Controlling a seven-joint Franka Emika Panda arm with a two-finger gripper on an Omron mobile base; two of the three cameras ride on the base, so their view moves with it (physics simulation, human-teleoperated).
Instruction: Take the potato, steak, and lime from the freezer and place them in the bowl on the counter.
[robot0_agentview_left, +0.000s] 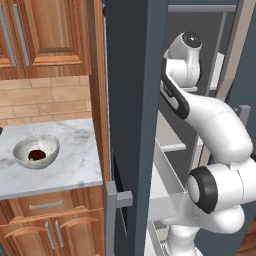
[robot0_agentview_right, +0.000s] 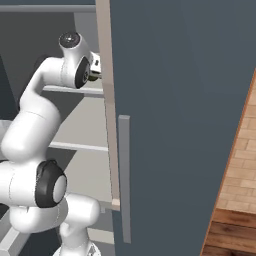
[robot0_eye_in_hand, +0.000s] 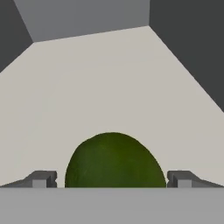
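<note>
Kitchen, marble counter (robot0_agentview_left: 75, 165), wooden cabinets (robot0_agentview_left: 45, 35), likely freezer (robot0_agentview_left: 132, 100)

Reddish-brown wall cabinets (robot0_agentview_left: 45, 35) hang above a tan brick backsplash (robot0_agentview_left: 45, 100); wooden flooring (robot0_agentview_right: 230, 235) shows lower right.

Lime (robot0_eye_in_hand: 114, 161) lies on a freezer shelf (robot0_eye_in_hand: 109, 87) between the jaws (spread wide); bowl (robot0_agentview_left: 36, 151) sits on the counter (robot0_agentview_left: 75, 165), left of the freezer (robot0_agentview_left: 130, 100).

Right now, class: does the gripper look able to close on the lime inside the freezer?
Probably yes. In the hand view the lime sits between the open gripper fingertips on a bare freezer shelf, with nothing in between.
</note>
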